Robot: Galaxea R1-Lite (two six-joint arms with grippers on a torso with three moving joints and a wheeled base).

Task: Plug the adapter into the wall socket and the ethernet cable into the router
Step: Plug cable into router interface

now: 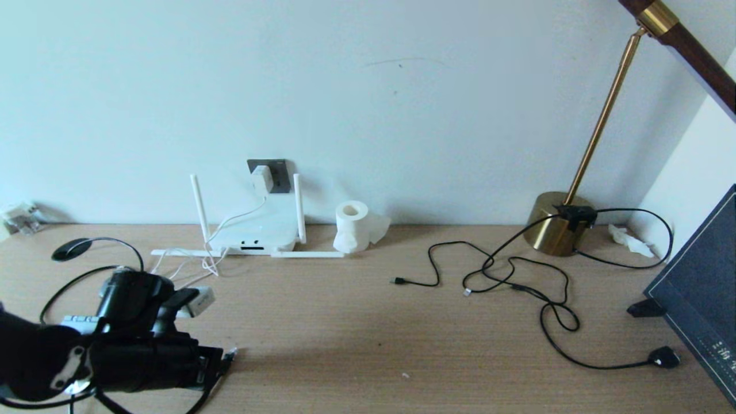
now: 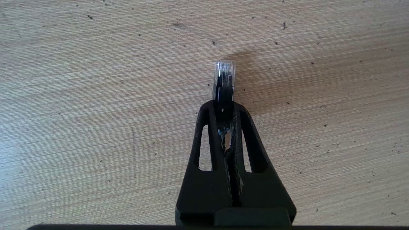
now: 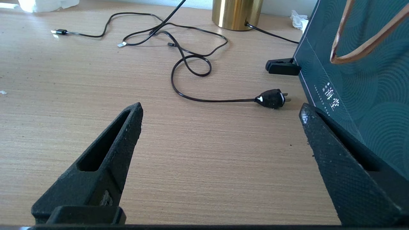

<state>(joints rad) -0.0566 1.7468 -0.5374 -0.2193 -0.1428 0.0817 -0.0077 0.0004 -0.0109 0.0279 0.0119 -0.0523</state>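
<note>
Left gripper: near left over the desk, clamped on the cable just behind its clear-tipped plug, which pokes out past the fingertips above bare wood.
Cable: black, loops back from the left gripper along the near-left edge of the desk.
Right gripper: parked near right, fingers spread wide, nothing between them.
Adapter: white brick already seated in the socket on the far wall, thin white cord hanging to the desk.
Socket: dark grey plate low on the wall, behind the router.
Router: flat white box at the far edge of the desk, left of centre, well apart from the left gripper; two antennas upright, two lying flat to either side; dark ports face near.
Paper roll: just right of the router.
Lamp: brass base far right, black cords tangled on the desk near it.
Lamp plug: bulky, black, near right, beside the dark box.
</note>
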